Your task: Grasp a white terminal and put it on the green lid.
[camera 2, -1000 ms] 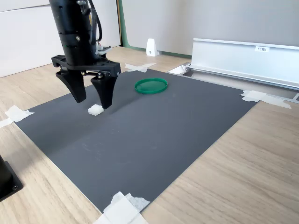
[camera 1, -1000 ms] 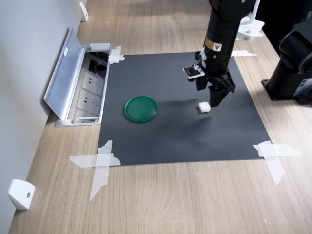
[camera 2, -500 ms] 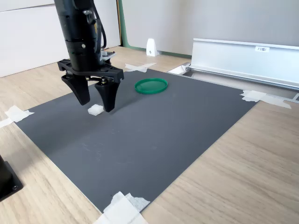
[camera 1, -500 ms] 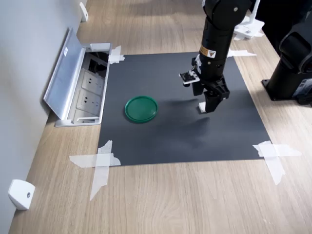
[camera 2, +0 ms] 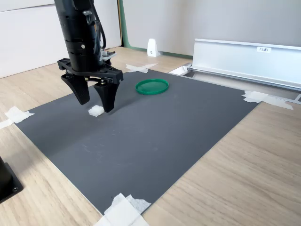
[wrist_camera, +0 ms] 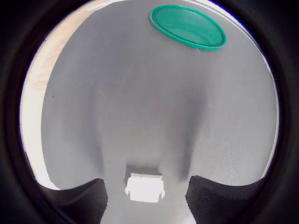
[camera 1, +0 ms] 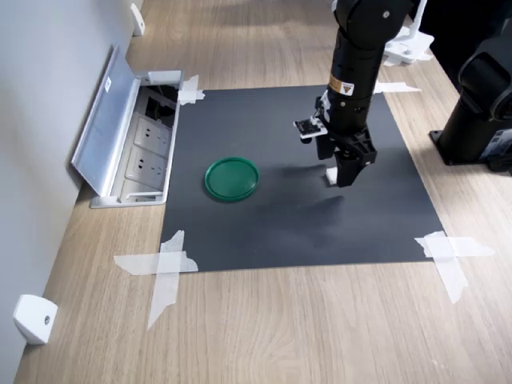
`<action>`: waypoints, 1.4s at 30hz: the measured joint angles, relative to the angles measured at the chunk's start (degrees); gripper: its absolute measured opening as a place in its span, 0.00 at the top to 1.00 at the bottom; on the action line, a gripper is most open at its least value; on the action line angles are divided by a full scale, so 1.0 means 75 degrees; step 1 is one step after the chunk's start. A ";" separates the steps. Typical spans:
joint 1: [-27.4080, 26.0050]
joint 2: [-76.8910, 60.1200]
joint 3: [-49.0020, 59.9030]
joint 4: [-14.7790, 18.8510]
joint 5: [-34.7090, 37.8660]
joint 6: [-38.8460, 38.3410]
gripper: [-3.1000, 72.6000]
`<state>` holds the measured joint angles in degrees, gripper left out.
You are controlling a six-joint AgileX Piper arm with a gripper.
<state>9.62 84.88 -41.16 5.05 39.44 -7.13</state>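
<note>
No text on the arm's yellow sticker is readable.

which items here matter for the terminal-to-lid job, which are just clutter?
Job:
white terminal, between the fingers
green lid
gripper, open
dark mat

Clutter:
floor socket box, lid open
tape strips
white bracket
black base

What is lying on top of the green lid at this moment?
Nothing: the green lid is bare in every view. The white terminal lies apart on the dark mat, between the open gripper's fingers.
</note>
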 joint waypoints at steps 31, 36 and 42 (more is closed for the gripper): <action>0.0000 0.0511 -0.0055 -0.0228 -0.0146 -0.0256 0.54; 0.0000 0.0511 -0.0099 -0.0171 -0.0125 -0.0256 0.54; 0.0000 0.0469 -0.0916 -0.0149 0.0389 -0.0271 0.54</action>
<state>9.62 88.39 -48.03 3.94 42.35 -9.16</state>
